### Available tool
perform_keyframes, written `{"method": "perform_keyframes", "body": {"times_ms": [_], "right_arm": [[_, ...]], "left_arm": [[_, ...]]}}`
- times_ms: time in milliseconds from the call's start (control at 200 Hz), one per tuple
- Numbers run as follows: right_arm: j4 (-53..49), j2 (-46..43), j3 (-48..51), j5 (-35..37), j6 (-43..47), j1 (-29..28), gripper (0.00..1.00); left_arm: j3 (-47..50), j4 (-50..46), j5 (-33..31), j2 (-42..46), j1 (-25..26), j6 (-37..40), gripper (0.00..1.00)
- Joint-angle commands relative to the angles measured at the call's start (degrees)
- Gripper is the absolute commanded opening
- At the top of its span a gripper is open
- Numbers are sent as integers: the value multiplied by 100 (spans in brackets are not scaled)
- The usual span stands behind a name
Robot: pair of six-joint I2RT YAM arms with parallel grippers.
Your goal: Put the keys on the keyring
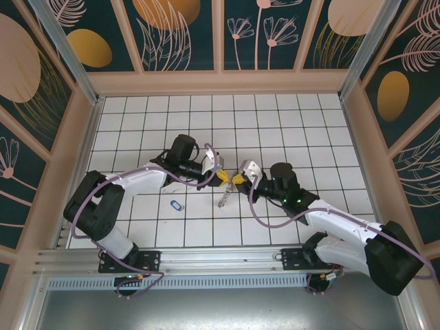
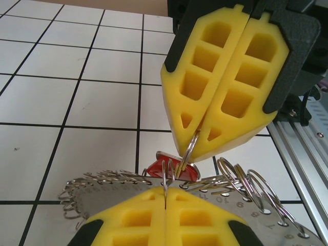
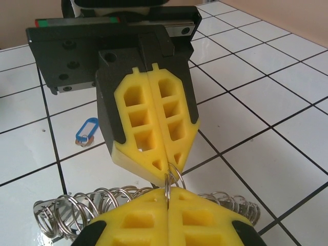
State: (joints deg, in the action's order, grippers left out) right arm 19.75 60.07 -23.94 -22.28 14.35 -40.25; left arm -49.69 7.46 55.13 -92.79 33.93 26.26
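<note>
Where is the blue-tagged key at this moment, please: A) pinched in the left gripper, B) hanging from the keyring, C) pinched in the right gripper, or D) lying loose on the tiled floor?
D: the blue-tagged key lies alone on the white tiles, apart from the left gripper and the right gripper, which meet shut on rings of the keyring.
</note>
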Motion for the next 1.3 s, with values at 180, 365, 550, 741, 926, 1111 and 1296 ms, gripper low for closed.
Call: {"method": "perform_keyframes", "body": {"times_ms": [180,365,550,741,926,1111,1296], "right_arm": [[272,121,-205,198,-178,-114,0],[187,229,-282,610,-278,-159,0],[274,222,-285,663,-432,-167,0],[254,239,-320,952,-627,-185,0],[45,282,-483,1161,-872,-187,0],[-88,259,-502,1355,-1057,-194,0],[-220,244,-401,1514,-1110,-190,0]], "left_arm": [[-147,77,42,18,69,-37,0],[-147,87,48,41,92,-24,0],[-138,62,-55,51,113,28,0],[-111,88,-150,85,122,38,0],[-107,130,-230,121,136,60,0],[-47,248,-305,140,131,27,0],[259,801,-453,277,133,-211,0]]}}
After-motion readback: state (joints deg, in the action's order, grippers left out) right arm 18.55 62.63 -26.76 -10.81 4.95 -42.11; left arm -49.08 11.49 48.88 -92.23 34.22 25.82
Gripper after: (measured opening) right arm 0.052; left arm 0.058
